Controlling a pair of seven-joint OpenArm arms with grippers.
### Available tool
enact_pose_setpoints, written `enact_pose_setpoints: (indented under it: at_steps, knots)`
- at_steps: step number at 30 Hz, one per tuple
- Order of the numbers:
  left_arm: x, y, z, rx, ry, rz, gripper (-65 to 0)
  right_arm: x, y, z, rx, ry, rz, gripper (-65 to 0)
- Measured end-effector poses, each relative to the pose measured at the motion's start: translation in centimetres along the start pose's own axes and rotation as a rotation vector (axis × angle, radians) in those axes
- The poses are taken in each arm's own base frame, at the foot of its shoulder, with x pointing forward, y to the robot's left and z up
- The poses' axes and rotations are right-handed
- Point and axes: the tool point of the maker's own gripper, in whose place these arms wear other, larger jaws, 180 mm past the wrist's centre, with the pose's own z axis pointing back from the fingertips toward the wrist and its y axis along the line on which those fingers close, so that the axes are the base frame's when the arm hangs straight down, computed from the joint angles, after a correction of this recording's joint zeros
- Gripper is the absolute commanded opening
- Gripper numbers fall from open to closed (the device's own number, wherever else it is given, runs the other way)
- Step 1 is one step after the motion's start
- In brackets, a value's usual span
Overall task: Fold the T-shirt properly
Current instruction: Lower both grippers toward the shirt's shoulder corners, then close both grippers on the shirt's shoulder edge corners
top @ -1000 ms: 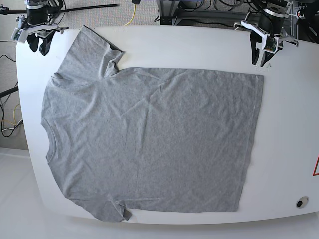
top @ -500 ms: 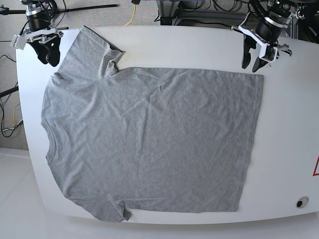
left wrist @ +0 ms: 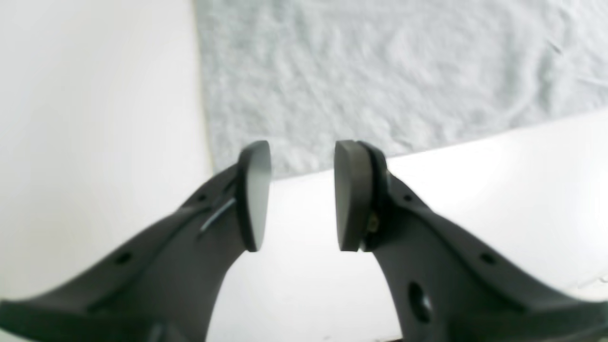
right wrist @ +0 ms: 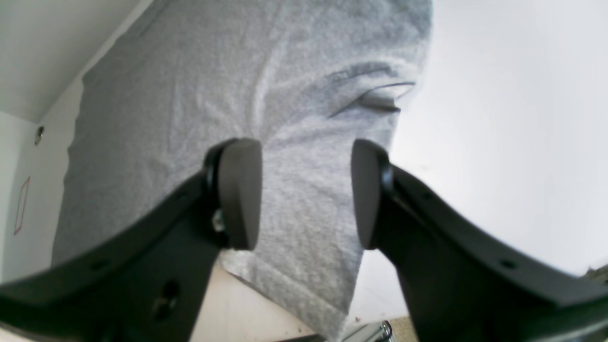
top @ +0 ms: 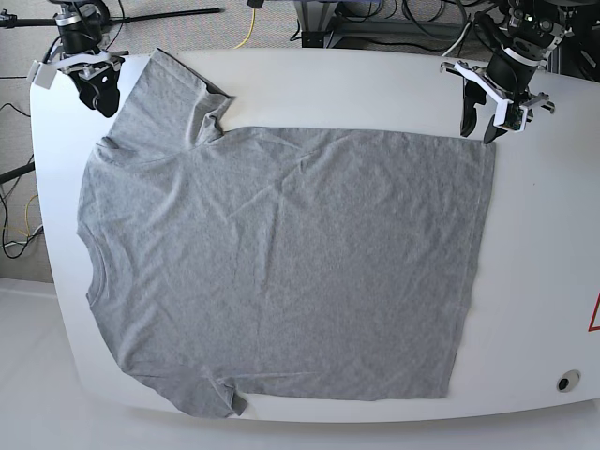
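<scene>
White table (top: 544,281) carries the T-shirt (top: 281,262), spread flat, plain side up, collar toward its left edge. Left gripper (top: 477,127) hovers at the hem corner, jaws apart, empty. Right gripper (top: 101,97) hangs over the far sleeve, jaws apart, empty.

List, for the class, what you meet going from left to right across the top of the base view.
Right gripper → T-shirt sleeve → bare white table → left gripper, above the T-shirt's far hem corner.
</scene>
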Motion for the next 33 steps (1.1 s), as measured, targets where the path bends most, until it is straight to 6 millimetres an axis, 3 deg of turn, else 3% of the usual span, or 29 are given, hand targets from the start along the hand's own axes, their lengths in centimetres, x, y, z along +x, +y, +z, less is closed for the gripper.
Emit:
enact_pose_setpoints:
  at_steps: [7, 12, 23, 33]
  knots:
    - [-0.5, 1.4, -0.2, 0.079, 0.012, -0.022, -43.1, -2.7, -1.2, 0.1, -0.050, 0.079, 0.000, -35.4]
    - [-0.4, 1.7, -0.4, 0.087, 0.009, -0.029, -43.5, -2.9, -1.6, -0.1, -0.044, 0.090, 0.006, -35.4]
    - [-0.2, 0.2, -0.7, -0.024, 0.007, -0.015, -43.5, -5.3, -2.7, 0.1, -0.041, 0.193, -0.028, -35.3]
    - [0.1, -1.6, -0.6, -0.134, 0.000, -0.022, -43.6, -5.5, -2.8, -0.8, -0.044, 0.181, -0.068, -35.8]
